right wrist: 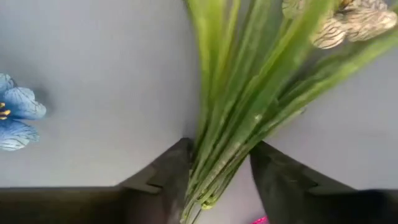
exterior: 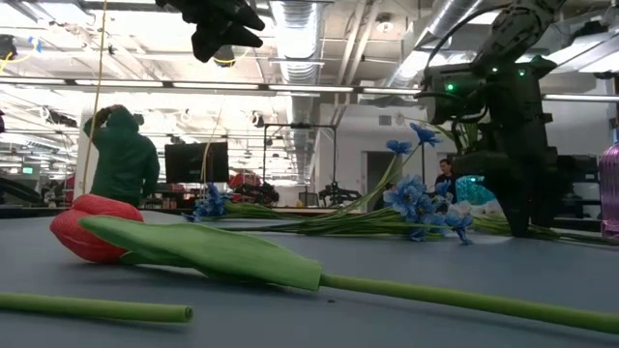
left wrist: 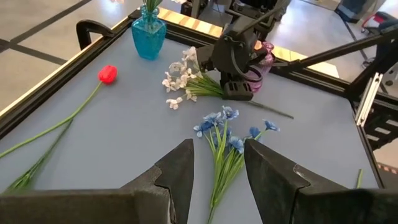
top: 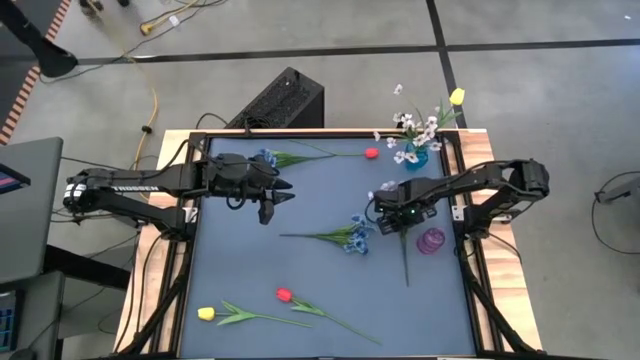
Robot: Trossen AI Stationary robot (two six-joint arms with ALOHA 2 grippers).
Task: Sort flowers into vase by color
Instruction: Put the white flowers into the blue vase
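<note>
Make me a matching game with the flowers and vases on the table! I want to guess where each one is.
Things:
1. white flower spray
2. blue vase
3. yellow tulip
4. purple vase

Places:
A. lying at the table's near left corner
B. standing at the far right, flowers already in it
C. stems between the right gripper's jaws
D. standing empty beside the right gripper

Pairs: 1-C, 2-B, 3-A, 4-D
</note>
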